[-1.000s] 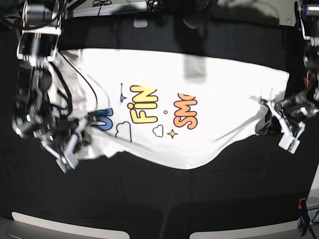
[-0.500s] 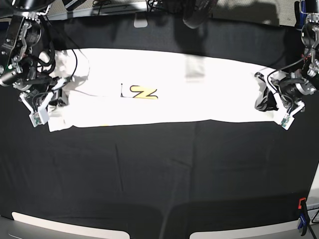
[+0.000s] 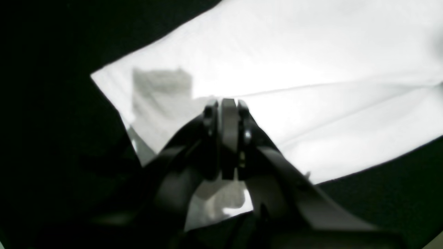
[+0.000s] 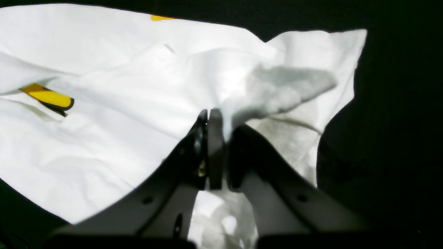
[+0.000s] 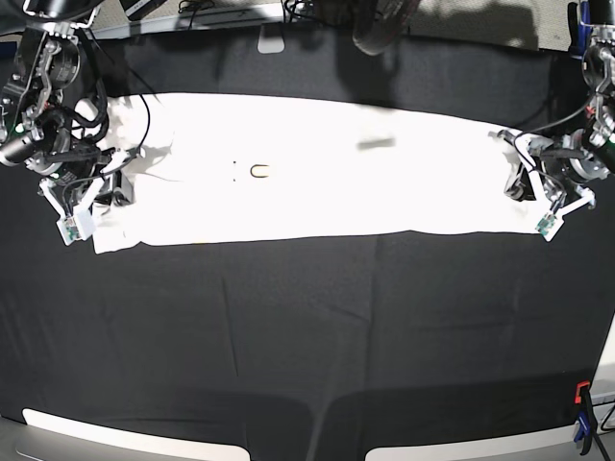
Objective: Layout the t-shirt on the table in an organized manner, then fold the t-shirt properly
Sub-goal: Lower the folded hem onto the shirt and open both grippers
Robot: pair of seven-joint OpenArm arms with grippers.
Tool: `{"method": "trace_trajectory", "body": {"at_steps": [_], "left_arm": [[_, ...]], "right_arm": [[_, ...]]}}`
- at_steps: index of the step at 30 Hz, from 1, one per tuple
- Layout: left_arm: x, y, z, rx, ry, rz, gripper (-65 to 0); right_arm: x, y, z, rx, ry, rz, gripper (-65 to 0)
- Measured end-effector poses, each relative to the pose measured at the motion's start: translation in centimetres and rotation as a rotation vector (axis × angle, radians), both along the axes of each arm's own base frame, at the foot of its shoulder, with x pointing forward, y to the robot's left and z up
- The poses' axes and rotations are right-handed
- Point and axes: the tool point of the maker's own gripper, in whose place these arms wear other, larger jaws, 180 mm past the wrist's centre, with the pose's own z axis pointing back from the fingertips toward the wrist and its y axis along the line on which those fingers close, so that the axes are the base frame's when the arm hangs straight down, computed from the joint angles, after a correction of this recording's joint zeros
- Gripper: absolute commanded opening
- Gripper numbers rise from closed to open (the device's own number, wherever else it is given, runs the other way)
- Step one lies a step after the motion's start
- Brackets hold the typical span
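The white t-shirt (image 5: pixel 317 182) lies stretched in a long band across the far half of the black table (image 5: pixel 288 336), its plain side up. Only a small yellow bit of print (image 5: pixel 259 171) peeks out near the middle. At the band's left end my right gripper (image 5: pixel 117 184) is shut on bunched fabric; the right wrist view shows its closed fingertips (image 4: pixel 209 116) pinching the t-shirt (image 4: pixel 104 121) beside a yellow letter (image 4: pixel 46 97). My left gripper (image 5: pixel 522 182) is shut on the right end, its closed tips (image 3: pixel 228 103) pressed into the cloth (image 3: pixel 311 69).
Cables and dark equipment (image 5: pixel 380 19) crowd the table's far edge, with a white item (image 5: pixel 271 41) beside them. A red clamp (image 5: pixel 579 392) and a blue one (image 5: pixel 578 434) sit at the near right corner. Pale panels (image 5: pixel 125 437) line the front edge.
Both grippers carried the shirt's near edge up and over to the far side, covering the print. In the last half second the left gripper pulled right, and the yellow letters shrank to a sliver.
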Motion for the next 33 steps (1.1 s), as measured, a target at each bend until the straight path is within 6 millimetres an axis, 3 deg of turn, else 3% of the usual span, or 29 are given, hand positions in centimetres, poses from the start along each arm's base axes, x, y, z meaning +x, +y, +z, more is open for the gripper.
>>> {"method": "trace_trajectory", "body": {"at_steps": [15,16,19,22,27,33], "left_arm": [[-0.2,0.9,-0.5,0.055,0.021,0.015,-65.0],[-0.2,0.9,-0.5,0.055,0.021,0.015,-64.9],[-0.4,1.0,-0.6,0.061,0.032,0.015,-52.3],[-1.3,0.9,-1.2,0.049,0.099,0.018,-45.3],[-2.8,1.6,-2.1,0.091,0.195,0.021,-44.5],[-2.4,2.8,-2.2,0.097,0.201,0.149,-44.5]], "right_arm": [[-0.2,-0.1,-0.2,-0.006,0.017,0.0,-64.7],[-0.4,-0.1,-0.3,-0.01,0.027,0.0,-58.8],[-1.3,-0.2,-1.1,-0.019,0.096,0.004,-44.6],[-2.1,0.5,-1.5,0.022,0.133,0.018,-42.7],[-3.3,0.1,-2.3,0.0,0.179,0.013,-42.7],[-3.8,-1.6,-2.9,-0.093,0.215,-0.01,-42.7]]}}
